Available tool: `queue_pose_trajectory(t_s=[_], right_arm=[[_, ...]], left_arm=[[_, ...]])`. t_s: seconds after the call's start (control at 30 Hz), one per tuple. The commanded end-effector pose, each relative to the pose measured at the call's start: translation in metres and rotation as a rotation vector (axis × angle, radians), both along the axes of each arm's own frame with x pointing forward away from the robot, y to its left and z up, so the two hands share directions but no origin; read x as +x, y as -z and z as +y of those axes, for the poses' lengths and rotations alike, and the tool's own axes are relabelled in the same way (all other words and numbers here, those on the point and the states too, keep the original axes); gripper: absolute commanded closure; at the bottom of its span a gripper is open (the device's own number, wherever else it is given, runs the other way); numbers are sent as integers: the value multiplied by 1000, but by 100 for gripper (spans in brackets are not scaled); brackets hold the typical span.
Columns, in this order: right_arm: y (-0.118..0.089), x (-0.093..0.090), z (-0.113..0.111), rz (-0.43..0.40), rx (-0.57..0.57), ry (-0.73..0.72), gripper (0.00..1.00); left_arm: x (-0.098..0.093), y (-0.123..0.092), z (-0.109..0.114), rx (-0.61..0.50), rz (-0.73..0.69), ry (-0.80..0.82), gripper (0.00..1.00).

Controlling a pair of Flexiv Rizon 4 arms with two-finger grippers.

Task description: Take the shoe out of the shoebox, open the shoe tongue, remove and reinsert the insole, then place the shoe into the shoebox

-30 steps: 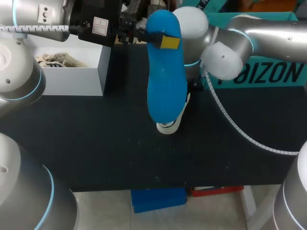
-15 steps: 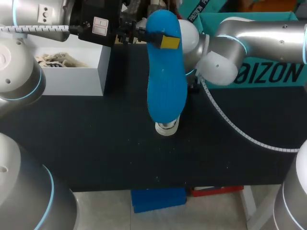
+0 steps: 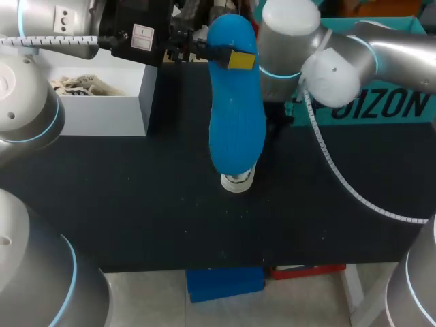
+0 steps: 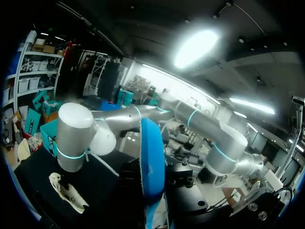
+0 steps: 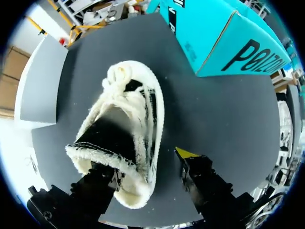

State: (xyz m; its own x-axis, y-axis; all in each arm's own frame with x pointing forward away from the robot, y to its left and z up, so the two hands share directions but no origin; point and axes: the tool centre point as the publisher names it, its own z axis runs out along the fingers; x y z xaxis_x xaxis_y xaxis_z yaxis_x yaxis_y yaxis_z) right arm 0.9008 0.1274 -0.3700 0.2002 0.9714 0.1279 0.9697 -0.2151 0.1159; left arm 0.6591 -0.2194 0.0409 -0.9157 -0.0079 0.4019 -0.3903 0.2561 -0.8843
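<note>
My left gripper is shut on the heel end of a blue insole and holds it in the air above the table; in the left wrist view the insole stands on edge between its fingers. Under it on the black table lies the white fleece shoe, with only its heel showing in the head view. In the right wrist view the shoe lies with its dark opening facing my right gripper. That gripper is open, with one finger at the heel rim and the yellow-tipped finger beside the shoe, clear of it.
A teal shoebox stands at the back right behind my right arm. A white box holding pale crumpled stuffing sits at the back left. The black table ends at a front edge close below the shoe.
My right arm's wrist has swung upward and its fingers have parted at the shoe. The shoe's side, which stuck out beside the insole, is now hidden under it. The left arm and insole stayed still.
</note>
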Motion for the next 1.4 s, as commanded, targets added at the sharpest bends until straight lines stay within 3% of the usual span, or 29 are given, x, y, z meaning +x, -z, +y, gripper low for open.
queue_pose_trajectory(t_s=[0.03, 0.13, 0.17, 0.77, 1.07, 1.4], right_arm=[[-28, -17, -27, -84, 369, -6, 0], [-49, -25, -25, -172, 540, -50, 0], [-56, -27, -25, -237, 587, -58, 0], [-56, -27, -25, -237, 587, -58, 0], [-90, -24, -29, -270, 812, -64, 0], [-114, -23, -32, -283, 952, -49, 0]], left_arm=[[0, 0, -1, 3, 1, -3, 100], [0, 0, -1, 3, 1, -3, 100], [0, 0, -1, 3, 1, -3, 100], [0, 0, -1, 3, 1, -3, 100], [0, 0, -1, 3, 1, -3, 100], [0, 0, -1, 3, 1, -3, 100]])
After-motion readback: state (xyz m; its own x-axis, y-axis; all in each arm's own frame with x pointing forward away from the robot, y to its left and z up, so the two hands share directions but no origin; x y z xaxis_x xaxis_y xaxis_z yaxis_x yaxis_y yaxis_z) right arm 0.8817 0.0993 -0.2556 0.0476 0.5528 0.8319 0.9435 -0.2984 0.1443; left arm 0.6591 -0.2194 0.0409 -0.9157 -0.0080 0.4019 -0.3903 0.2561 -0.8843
